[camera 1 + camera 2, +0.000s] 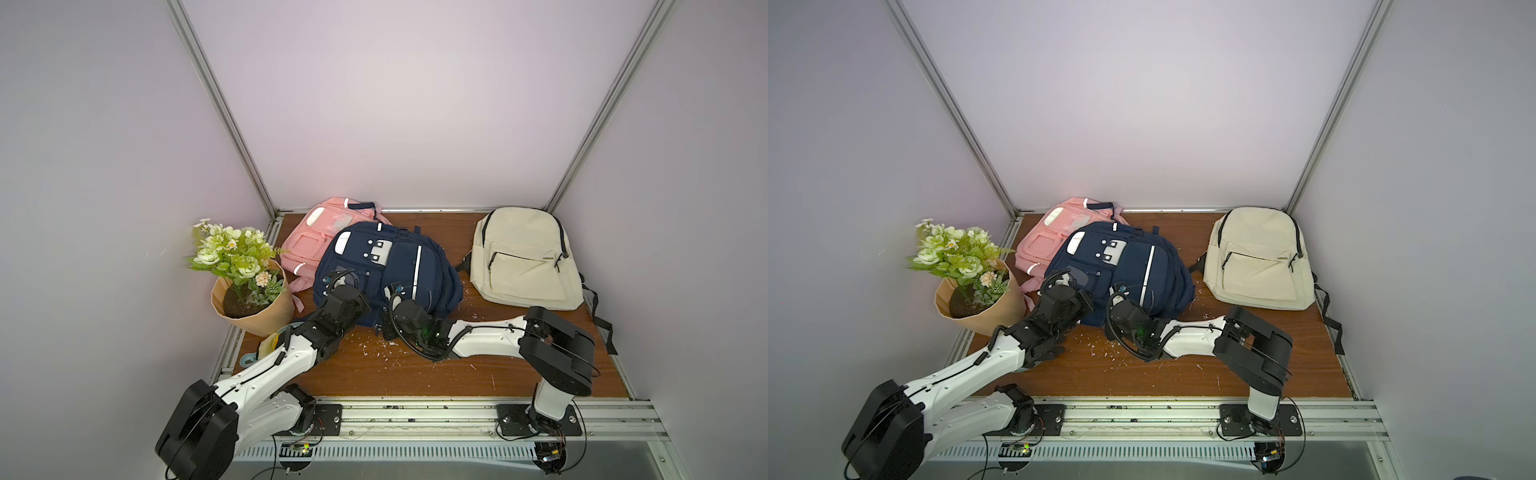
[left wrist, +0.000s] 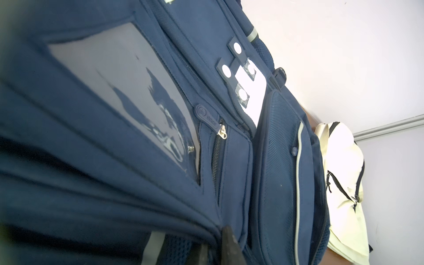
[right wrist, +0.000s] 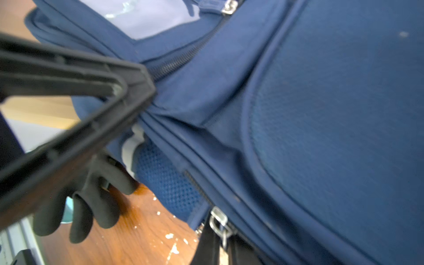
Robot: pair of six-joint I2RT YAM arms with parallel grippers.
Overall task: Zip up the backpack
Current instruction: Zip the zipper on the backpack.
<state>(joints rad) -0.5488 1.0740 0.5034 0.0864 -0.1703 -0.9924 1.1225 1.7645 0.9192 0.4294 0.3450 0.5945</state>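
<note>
The left gripper [image 3: 140, 91] pinches the near-left edge of the navy backpack [image 1: 399, 266], likely to keep the fabric taut. The right gripper [image 3: 223, 243] clamps the zipper pull [image 3: 219, 223], ready to draw it.

The navy backpack [image 1: 386, 270] lies front-up at the middle of the wooden surface [image 1: 415, 374], its top end toward the far side. It has pale reflective strips, a clear window pocket and mesh panels. Its near bottom edge is bunched into folds, with a silver pull [image 3: 219, 223] just beside them.
</note>
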